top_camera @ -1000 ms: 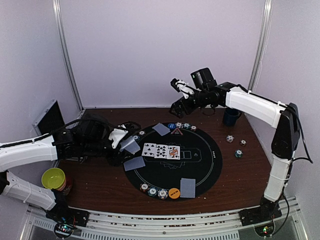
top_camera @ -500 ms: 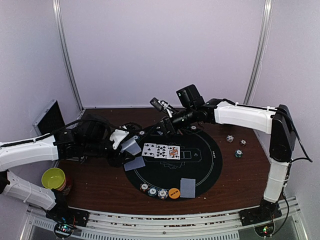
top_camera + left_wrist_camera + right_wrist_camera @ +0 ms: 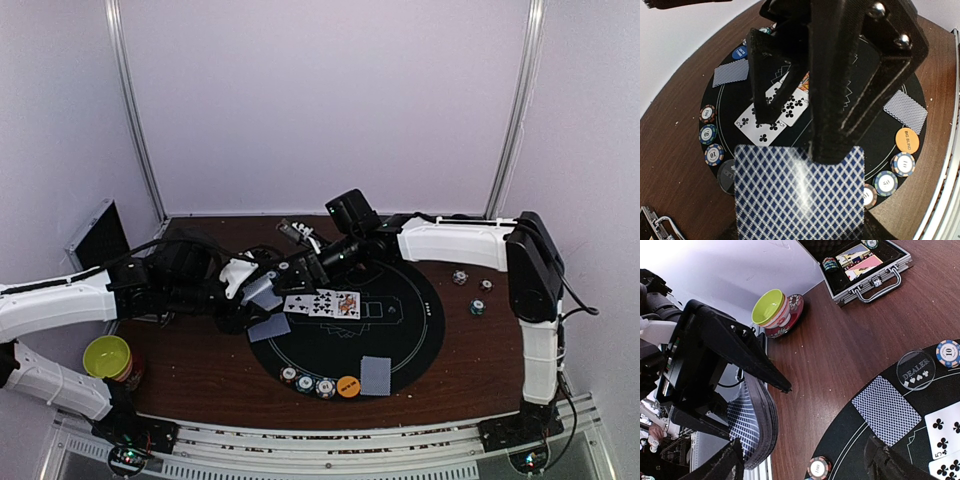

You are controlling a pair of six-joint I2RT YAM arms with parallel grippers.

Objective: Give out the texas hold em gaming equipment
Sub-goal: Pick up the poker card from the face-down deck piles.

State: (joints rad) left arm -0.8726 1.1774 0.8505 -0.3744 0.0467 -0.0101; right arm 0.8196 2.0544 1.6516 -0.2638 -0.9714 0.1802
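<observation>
Fingers (image 3: 835, 100) of your left gripper (image 3: 800, 135) clamp the deck (image 3: 800, 200), its lower edge cut off; your right gripper (image 3: 805, 460) stands apart, tips barely showing.

Robot test cell of the laboratory kind. Plain white wall panels (image 3: 330, 100) framed by aluminium posts (image 3: 135, 110) enclose a brown wooden table (image 3: 200, 375). My left arm (image 3: 50, 300) and right arm (image 3: 460, 243) stand on a slotted aluminium rail (image 3: 320, 447) at its near edge, with a round black poker mat (image 3: 410, 330) as staged workspace
</observation>
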